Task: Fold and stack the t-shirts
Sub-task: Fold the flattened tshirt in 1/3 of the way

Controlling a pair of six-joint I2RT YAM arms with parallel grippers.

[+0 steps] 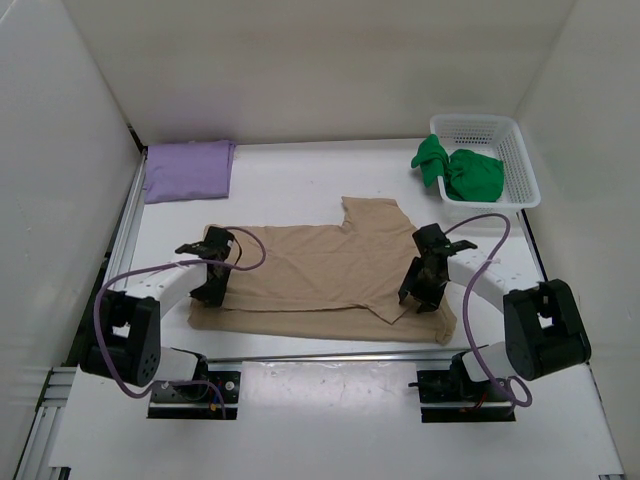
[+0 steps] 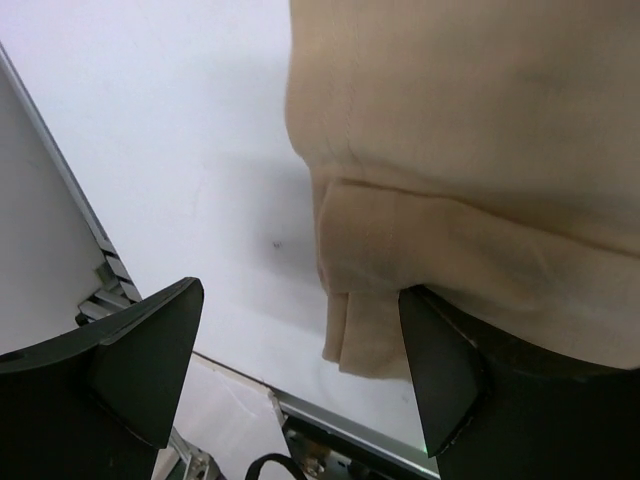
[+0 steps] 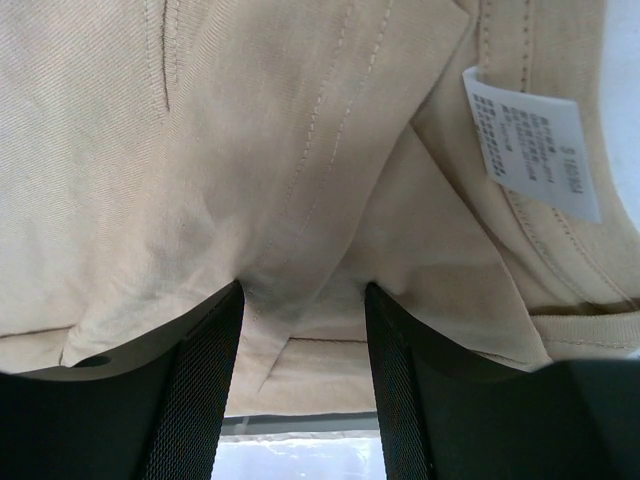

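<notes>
The folded lavender t-shirt [image 1: 188, 170] is lying at the far left corner of the table [image 1: 300, 170]. The left gripper [image 2: 300, 295] is hanging with jaws spread wide at the tan t-shirt [image 1: 320, 265]'s folded left edge, the cloth lying by its right finger and bare table opening leftward. The right gripper [image 3: 303, 287] is straddling a ridge of cloth near the right edge, jaws partway apart; whether it is gripping cannot be told. The green t-shirt [image 1: 462, 172] is sitting crumpled in the white mesh basket [image 1: 520, 165], far right

White arms [image 1: 478, 278], purple cables [image 1: 97, 315], black left tool [image 2: 300, 295] and right tool [image 3: 302, 290], perhaps mesh-lined.
</notes>
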